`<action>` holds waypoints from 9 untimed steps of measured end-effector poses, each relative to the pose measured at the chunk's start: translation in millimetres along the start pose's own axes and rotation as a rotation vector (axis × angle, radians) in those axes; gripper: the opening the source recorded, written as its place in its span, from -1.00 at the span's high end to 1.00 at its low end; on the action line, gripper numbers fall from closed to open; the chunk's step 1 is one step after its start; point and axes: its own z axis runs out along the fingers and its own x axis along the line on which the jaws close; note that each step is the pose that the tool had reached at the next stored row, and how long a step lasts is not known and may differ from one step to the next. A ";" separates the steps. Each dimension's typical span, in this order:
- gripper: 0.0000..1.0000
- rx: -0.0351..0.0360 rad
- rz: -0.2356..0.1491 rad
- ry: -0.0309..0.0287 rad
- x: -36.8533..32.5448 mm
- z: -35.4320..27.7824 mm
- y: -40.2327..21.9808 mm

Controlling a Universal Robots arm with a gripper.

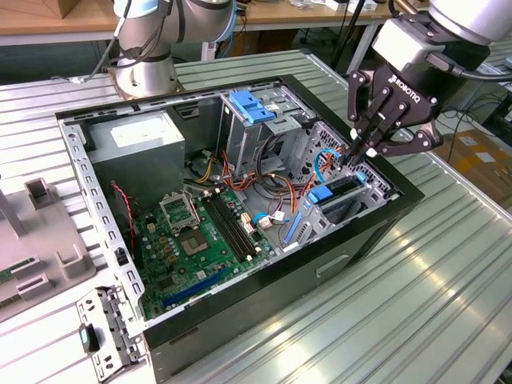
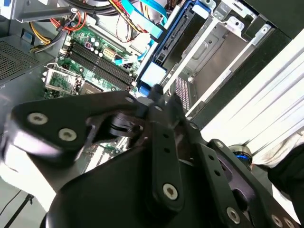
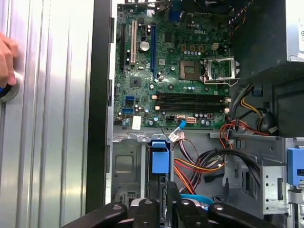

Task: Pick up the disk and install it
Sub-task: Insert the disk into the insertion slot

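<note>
Installation seems to be in its seating step. The disk (image 1: 341, 189) stands on edge in the drive bay (image 1: 330, 222), right of centre in the exterior view. The pincer (image 1: 362, 150), clenched and empty, hovers at the disk's upper end. Seating probably calls for a straight push along the rails.

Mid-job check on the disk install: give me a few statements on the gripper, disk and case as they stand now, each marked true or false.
1. The gripper is over the drive bay at the exterior view's right end of the case. True.
2. The case is closed. False: it lies open, with the motherboard exposed.
3. The disk lies out on the table. False: it stands on edge in the drive bay, just under the gripper.
4. A person's hand is on the table in the first wrist view. True.
5. A cooler covers the processor socket. False: the socket is bare.
</note>
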 end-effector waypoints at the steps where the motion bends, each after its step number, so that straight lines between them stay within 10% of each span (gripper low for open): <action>1: 0.64 0.0000 0.000 -0.0001 0.0 0.0 0.0; 9: 0.79 0.0000 0.000 -0.0009 0.0 0.0 0.0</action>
